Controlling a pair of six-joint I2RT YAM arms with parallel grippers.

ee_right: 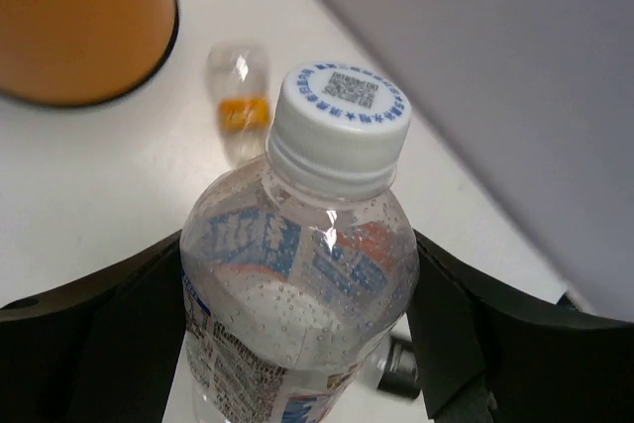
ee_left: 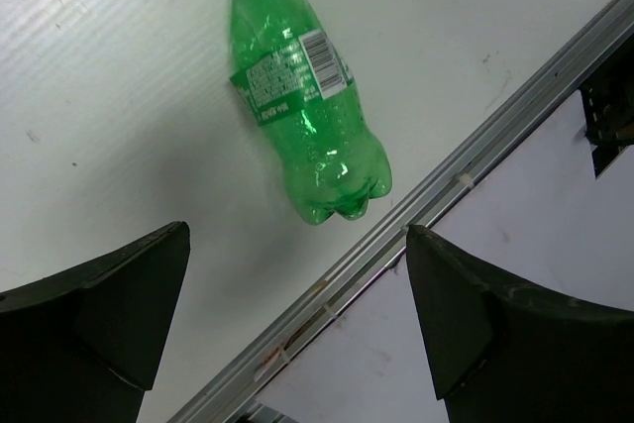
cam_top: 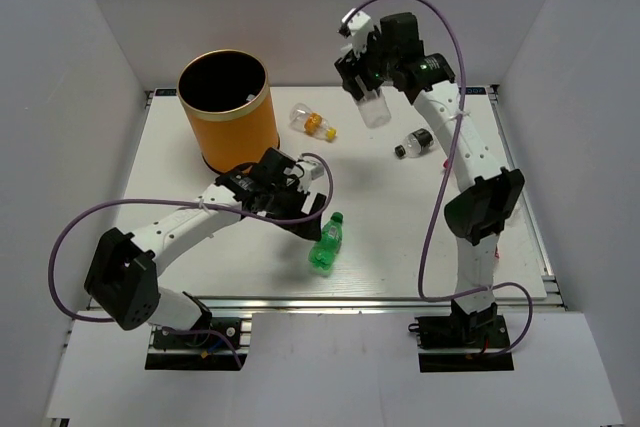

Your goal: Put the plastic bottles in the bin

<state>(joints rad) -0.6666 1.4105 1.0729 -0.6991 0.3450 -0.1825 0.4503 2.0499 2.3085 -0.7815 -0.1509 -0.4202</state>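
Four bottles are showing outside the bin (cam_top: 228, 112), which is standing at 10 o'clock on the counter (cam_top: 380, 217). Right claw (ee_right: 299, 250) is clamping the clear white-capped bottle (cam_top: 375, 110) across its belly and holding it up in the air around 1 o'clock, with the bin off at its 9. Left claw (ee_left: 297, 245) is hanging wide apart, gripping nothing, just beside the green bottle (ee_left: 302, 96) that's lying on its side at 6 o'clock by the near rail (ee_left: 436, 195). Yellow-capped one (cam_top: 312, 122) is lying at 12, dark one (cam_top: 412, 144) at 2. I'm guessing these are handling light, thin-walled and slick, so they're probably rolling and denting easily; I'm thinking the labelled middle is the spot for gripping, not the neck.
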